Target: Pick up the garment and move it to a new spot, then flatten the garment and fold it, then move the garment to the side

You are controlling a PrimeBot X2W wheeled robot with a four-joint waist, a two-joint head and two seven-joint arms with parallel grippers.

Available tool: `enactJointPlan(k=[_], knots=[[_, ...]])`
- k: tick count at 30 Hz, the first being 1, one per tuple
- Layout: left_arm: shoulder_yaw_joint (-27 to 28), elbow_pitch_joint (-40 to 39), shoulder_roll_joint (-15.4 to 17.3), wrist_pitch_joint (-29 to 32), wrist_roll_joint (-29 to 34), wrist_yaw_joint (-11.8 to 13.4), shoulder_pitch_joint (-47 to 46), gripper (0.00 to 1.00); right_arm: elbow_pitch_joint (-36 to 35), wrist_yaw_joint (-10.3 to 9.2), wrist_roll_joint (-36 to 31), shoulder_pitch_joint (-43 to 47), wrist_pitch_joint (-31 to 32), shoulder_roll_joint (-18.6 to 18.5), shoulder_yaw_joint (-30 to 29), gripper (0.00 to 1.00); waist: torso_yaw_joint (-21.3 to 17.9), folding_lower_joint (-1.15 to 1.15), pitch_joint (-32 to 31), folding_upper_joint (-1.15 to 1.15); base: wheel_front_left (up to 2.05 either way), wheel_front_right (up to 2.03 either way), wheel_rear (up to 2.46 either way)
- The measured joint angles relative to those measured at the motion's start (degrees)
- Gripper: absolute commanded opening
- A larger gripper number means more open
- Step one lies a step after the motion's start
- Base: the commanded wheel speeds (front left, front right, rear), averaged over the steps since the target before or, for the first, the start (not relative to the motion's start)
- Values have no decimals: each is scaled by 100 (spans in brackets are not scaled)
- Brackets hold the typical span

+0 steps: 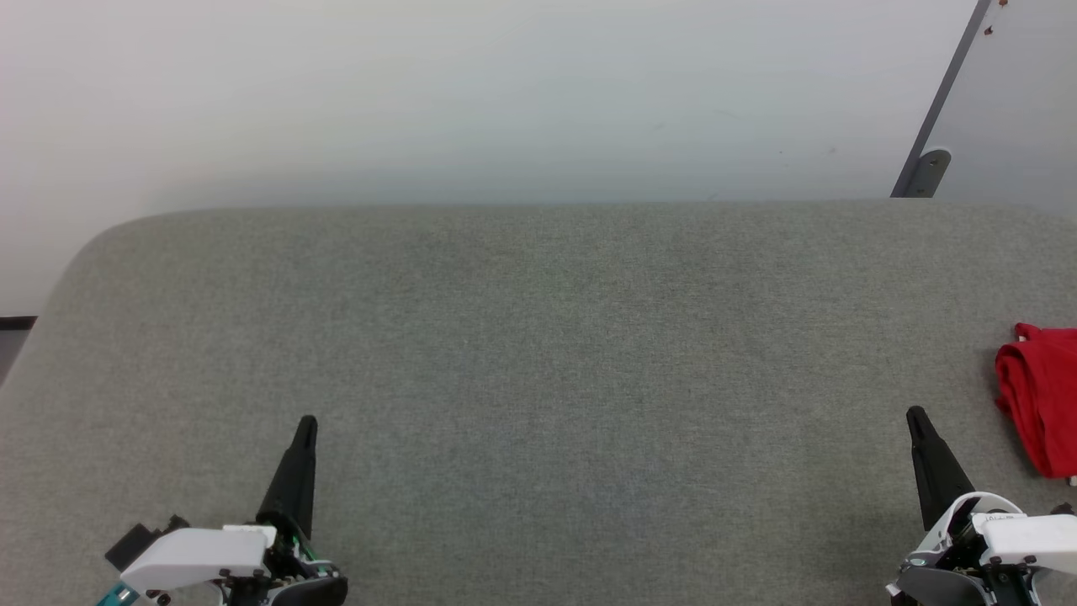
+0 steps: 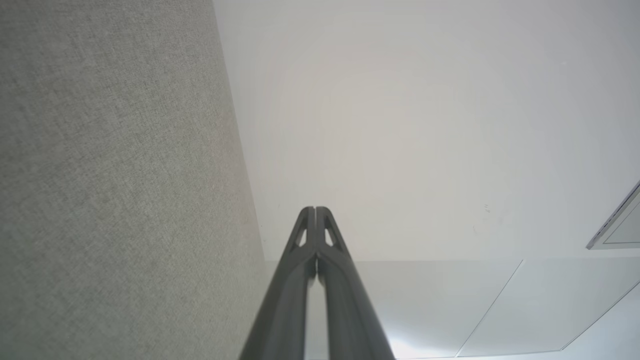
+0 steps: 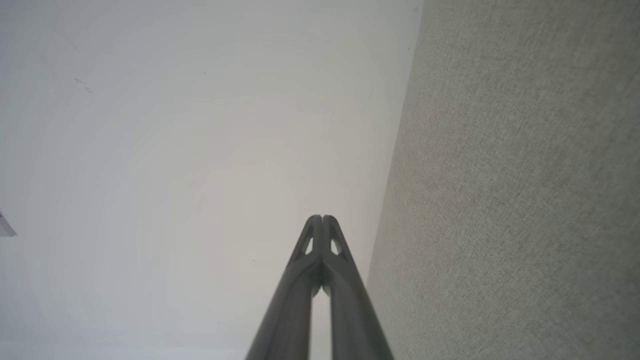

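Over at the right edge of the head view, the garment (image 1: 1039, 396) sits on the grey table (image 1: 538, 337) as a compact red bundle. It's partly cut off by the frame, so I can't tell if that's a neat fold or just a heap. I can't make out a number or sleeves, just red cloth with rolled-looking edges and a speck of white at the bottom. Down low you've got the left gripper (image 1: 306, 423) on the left and the right gripper (image 1: 915, 414) on the right, both pinched closed and holding nothing. The right one is near the garment but clear of it.

Left wrist view: the left gripper (image 2: 315, 209) is closed tip to tip with nothing in it. The table (image 2: 100, 175) runs down one side and there's pale wall (image 2: 425, 125) ahead.

Right wrist view: same deal. The right gripper (image 3: 322, 217) is closed on nothing, with the table (image 3: 525, 175) on the other side and wall beyond.

So how far along is it? Honestly this fits two stories. Either the garment is lying bunched at the side waiting to get grabbed, or it's folded and parked at the side, which is how the task wants it to end. What I'd say for sure is that it lies off to the side, compact, and neither gripper has it. Whether that counts as a proper fold, the cropped view won't settle.
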Motion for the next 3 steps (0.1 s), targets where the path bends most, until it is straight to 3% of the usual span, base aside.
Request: enactJointPlan(k=[3], knots=[[0,0,0,1,0,0,0,0,0,0,0,0,-1,0,0,0,0,0,0,0,0,0,0]])
